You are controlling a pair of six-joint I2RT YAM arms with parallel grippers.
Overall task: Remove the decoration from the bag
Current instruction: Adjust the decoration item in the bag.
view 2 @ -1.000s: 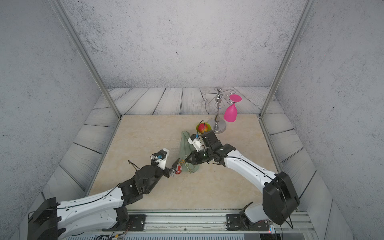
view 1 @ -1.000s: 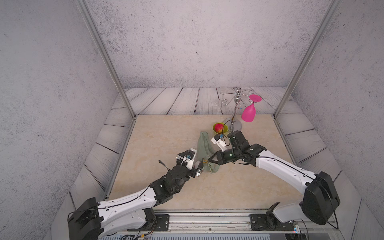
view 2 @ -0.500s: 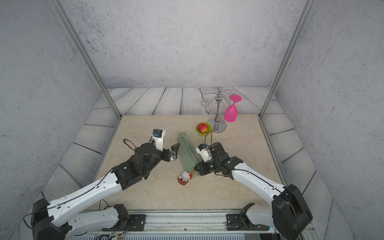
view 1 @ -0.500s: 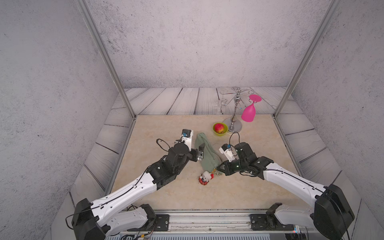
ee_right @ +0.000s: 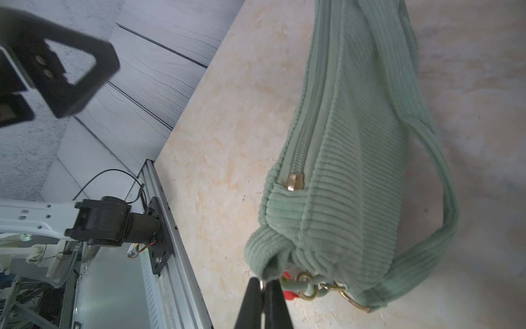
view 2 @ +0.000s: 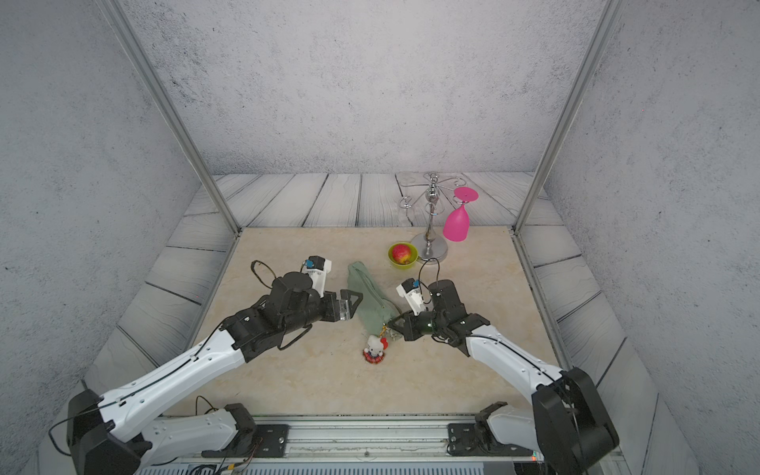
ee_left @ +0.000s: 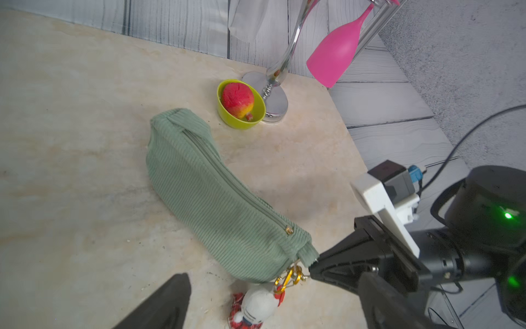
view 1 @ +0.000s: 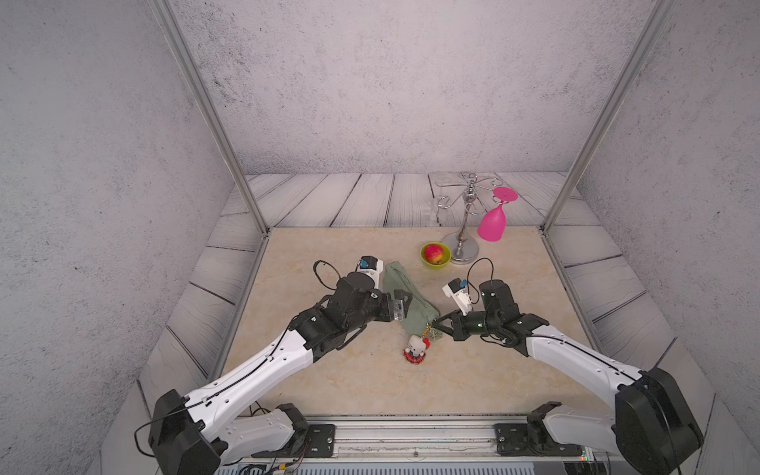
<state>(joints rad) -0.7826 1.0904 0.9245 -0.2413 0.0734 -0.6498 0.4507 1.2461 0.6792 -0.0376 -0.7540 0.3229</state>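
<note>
Unhooking step, not done. Doll charm point(view 1: 416, 348) on table point(view 1: 329, 267), clasp point(ee_left: 287, 277) seemingly hooked to bag point(view 1: 407, 296) end. Right gripper point(view 1: 436, 325) closed, tips at that end. Left gripper point(view 1: 401, 306) open, empty, beside bag. Next: needs clasp opened, charm pulled away.

decoration point(view 1: 416, 348) at near end of bag point(view 1: 405, 294), fruit point(view 1: 434, 253) in bowl point(view 1: 436, 266) behind bag

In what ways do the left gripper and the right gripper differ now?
The left gripper is open and holds nothing; the right gripper is shut. The left gripper is near the middle of the bag; the right gripper's tips are at its end, beside the clasp of the decoration. Both are black and point toward the bag.
</note>
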